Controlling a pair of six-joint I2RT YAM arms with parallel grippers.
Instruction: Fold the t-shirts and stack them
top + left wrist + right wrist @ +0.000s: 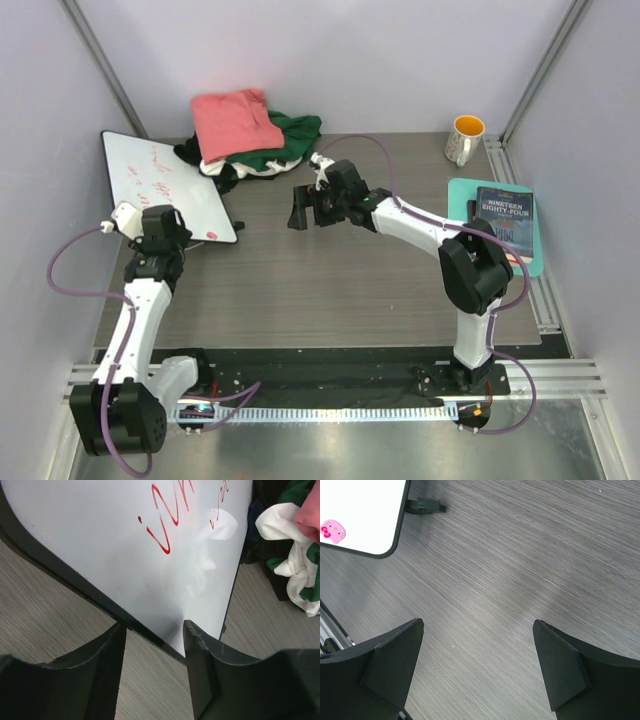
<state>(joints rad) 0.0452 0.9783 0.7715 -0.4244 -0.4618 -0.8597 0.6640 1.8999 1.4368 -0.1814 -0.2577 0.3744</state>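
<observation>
Nearest, the left arm (140,300) reaches up to the near edge of the white board (165,185), which is propped at a tilt above the desk (330,290). The left jaws stand partly spread over that black rim with nothing pinched between them, though I cannot tell from the wrist view whether one tip touches the board. Just right of the board's near right corner, where a pink sticker (333,531) sits and a small black clip (425,504) pokes out, the right jaws hang spread wide and empty over bare desk. Well to the right of the board, a book (505,215) rests on a teal mat (460,195). Against the board's far right corner lie the t-shirts (255,135) in one loose, unfolded heap: the salmon-pink shirt (235,120) on top, the dark green shirt (290,135) beside it, the white shirt (285,530) and black shirt (200,155) crumpled beneath. Farther right of the board — an orange-lined mug (465,138).
</observation>
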